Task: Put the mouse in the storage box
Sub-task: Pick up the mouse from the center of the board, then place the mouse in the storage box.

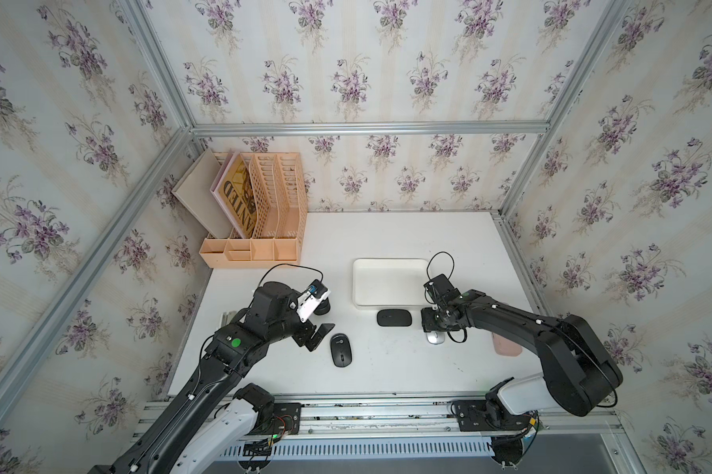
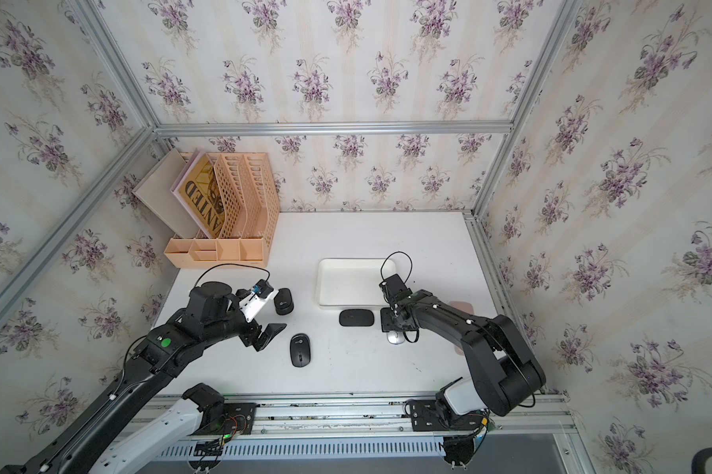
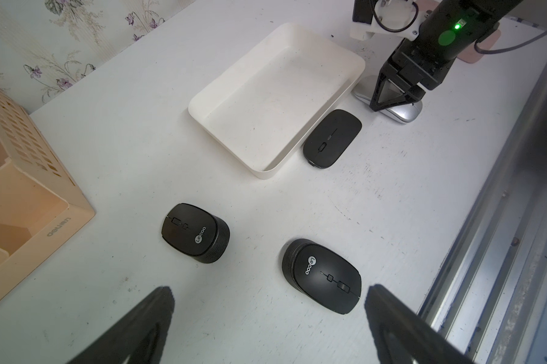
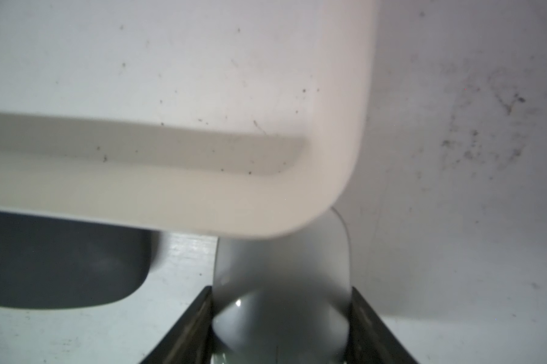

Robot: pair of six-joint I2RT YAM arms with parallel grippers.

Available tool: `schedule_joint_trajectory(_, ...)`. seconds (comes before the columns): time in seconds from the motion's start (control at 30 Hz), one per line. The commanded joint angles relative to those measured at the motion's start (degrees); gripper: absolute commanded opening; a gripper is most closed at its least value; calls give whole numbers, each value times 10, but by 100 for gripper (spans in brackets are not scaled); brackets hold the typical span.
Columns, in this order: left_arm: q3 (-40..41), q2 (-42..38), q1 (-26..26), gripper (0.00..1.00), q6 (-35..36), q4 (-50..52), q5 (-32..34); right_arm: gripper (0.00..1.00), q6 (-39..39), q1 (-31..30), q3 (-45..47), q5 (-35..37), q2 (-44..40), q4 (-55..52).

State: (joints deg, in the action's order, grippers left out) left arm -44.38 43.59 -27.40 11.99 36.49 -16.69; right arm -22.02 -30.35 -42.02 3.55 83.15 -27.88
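Note:
The storage box (image 1: 387, 283) (image 2: 350, 283) (image 3: 275, 94) is a shallow white tray, nothing in it, at the table's middle back. A silver mouse (image 1: 435, 338) (image 3: 404, 112) (image 4: 281, 315) lies just by its near right corner. My right gripper (image 1: 435, 328) (image 4: 281, 290) reaches down over this mouse, and both fingers press its sides. A flat black mouse (image 1: 393, 318) (image 3: 332, 137) lies along the box's near wall. Two rounder black mice (image 3: 322, 277) (image 3: 196, 233) lie left of it. My left gripper (image 1: 319, 336) (image 3: 269, 290) hangs open above the table beside them, holding nothing.
A peach slotted file organiser (image 1: 264, 213) with books stands in the back left corner. A pink flat object (image 1: 506, 349) lies under the right arm near the table's right edge. Metal rails (image 1: 387, 410) run along the front edge.

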Motion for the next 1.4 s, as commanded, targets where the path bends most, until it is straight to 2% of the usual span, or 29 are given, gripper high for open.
schedule_joint_trajectory(0.0, 0, 0, 0, 99, 6, -12, 11, 52, 8, 0, -16, -4, -19, -36)
schedule_joint_trajectory(0.2, -1, 0, 0, 99, 8, -11, 22, 47, 29, 0, -88, -55, -70, -103)
schedule_joint_trajectory(0.3, 0, 1, 0, 99, 8, -11, 23, 47, 36, 0, -154, -77, -59, -125)
schedule_joint_trajectory(0.43, -1, 1, 0, 99, 9, -12, 23, 47, 55, -1, -228, -62, -7, -112)
schedule_joint_trajectory(0.57, 0, -2, 0, 99, 10, -12, 30, 47, 77, 2, -314, -13, 77, -92)
schedule_joint_trajectory(0.67, 0, -3, 0, 99, 10, -12, 32, 47, 92, 10, -352, -10, 143, -84)
schedule_joint_trajectory(0.87, 3, -3, 0, 99, 12, -13, 35, 45, 98, 21, -354, -6, 208, -50)
schedule_joint_trajectory(1.1, 6, 2, 0, 99, 12, -17, 31, 45, 111, 29, -356, 14, 240, -23)
schedule_joint_trajectory(1.37, 8, 4, 1, 99, 12, -19, 31, 46, 131, 32, -372, 69, 278, -31)
